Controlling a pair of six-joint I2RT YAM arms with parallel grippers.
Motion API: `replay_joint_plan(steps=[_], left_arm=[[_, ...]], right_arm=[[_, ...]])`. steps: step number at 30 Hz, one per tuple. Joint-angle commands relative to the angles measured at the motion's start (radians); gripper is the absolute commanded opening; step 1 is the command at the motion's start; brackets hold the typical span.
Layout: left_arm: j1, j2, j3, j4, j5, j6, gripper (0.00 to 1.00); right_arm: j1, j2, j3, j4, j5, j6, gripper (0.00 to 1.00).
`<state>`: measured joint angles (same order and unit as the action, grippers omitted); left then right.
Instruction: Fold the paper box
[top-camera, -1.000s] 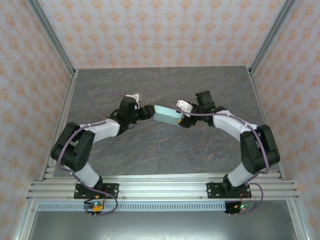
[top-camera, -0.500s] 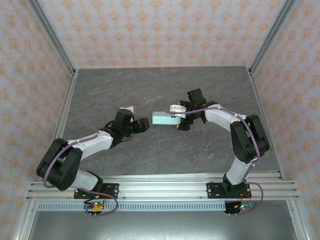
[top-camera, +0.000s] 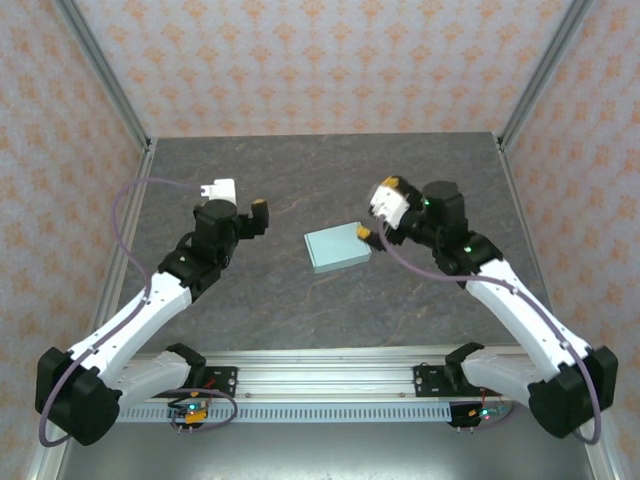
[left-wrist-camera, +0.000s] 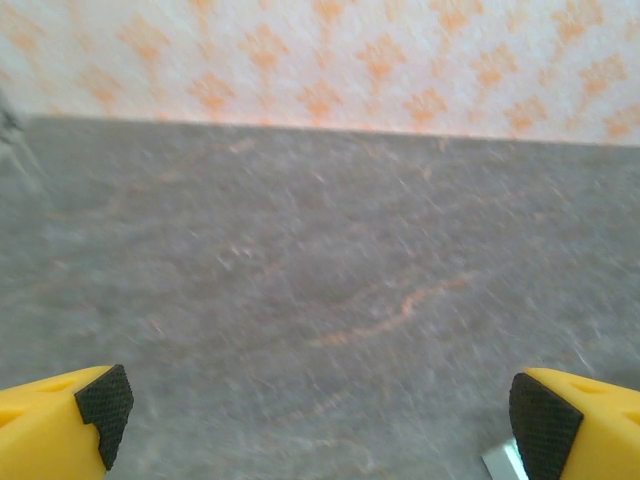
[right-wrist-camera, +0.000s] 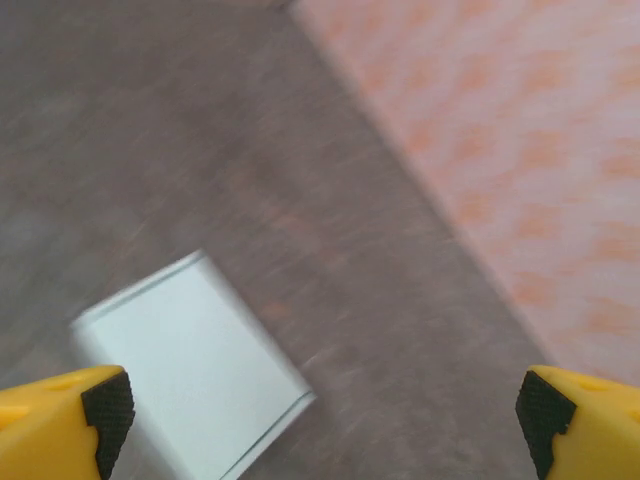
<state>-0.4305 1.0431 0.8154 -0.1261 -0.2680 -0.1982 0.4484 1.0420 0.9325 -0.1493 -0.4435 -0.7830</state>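
Left pincer (left-wrist-camera: 320, 405) wide open, right pincer (top-camera: 381, 209) likewise, paper box (top-camera: 338, 248) apparently folded, on table (top-camera: 300, 170)

You're in a robotics lab test cell, not a home. The patterned wallpaper panels (top-camera: 320, 60) are only a backdrop, held in bare aluminium posts (top-camera: 105, 75). The grey stone-look tabletop (top-camera: 300, 290) sits in a metal frame. The left arm (top-camera: 150, 300) and right arm (top-camera: 510, 300) bolt onto slotted extrusion rails (top-camera: 330, 380) at your near edge.
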Motion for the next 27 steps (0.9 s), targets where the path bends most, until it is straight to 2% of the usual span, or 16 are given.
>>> replay_joint_plan(steps=[1,4,7,10,12,16,17,19,20,22,24,25,26,27], left_arm=[[-0.013,-0.039,0.046,-0.074,-0.076,0.189,1.0],[-0.016,-0.121,-0.044,0.065,-0.046,0.233,1.0],[-0.016,-0.149,-0.121,0.15,-0.085,0.21,1.0],[-0.01,-0.092,-0.19,0.245,-0.126,0.276,1.0],[0.025,-0.013,-0.225,0.304,-0.098,0.288,1.0],[0.117,0.119,-0.301,0.453,-0.104,0.192,1.0],[0.12,0.124,-0.281,0.42,-0.1,0.212,1.0],[0.133,0.156,-0.288,0.504,-0.1,0.269,1.0],[0.163,0.172,-0.271,0.489,-0.05,0.263,1.0],[0.21,0.22,-0.253,0.494,0.007,0.263,1.0],[0.234,0.265,-0.253,0.506,-0.003,0.267,1.0],[0.249,0.282,-0.257,0.515,-0.004,0.256,1.0],[0.271,0.291,-0.26,0.513,0.02,0.234,1.0],[0.292,0.294,-0.269,0.52,0.052,0.221,1.0]], right_arm=[[-0.004,-0.088,-0.023,0.295,0.29,0.449,0.99],[-0.004,-0.151,-0.026,0.265,0.406,0.491,0.99],[-0.004,-0.208,-0.117,0.272,0.468,0.42,0.99],[-0.011,-0.22,-0.324,0.486,0.63,0.419,0.99],[-0.046,-0.186,-0.435,0.595,0.71,0.456,0.99],[-0.155,-0.062,-0.55,0.691,0.738,0.529,0.99],[-0.174,-0.018,-0.58,0.738,0.758,0.541,0.99],[-0.209,0.06,-0.624,0.809,0.777,0.556,0.99],[-0.223,0.091,-0.636,0.829,0.785,0.564,0.99],[-0.259,0.151,-0.657,0.887,0.756,0.583,0.99],[-0.292,0.232,-0.668,0.974,0.729,0.601,0.99],[-0.296,0.236,-0.633,0.903,0.722,0.611,0.99],[-0.316,0.242,-0.605,0.857,0.665,0.627,0.99],[-0.332,0.257,-0.601,0.876,0.625,0.651,0.99]])
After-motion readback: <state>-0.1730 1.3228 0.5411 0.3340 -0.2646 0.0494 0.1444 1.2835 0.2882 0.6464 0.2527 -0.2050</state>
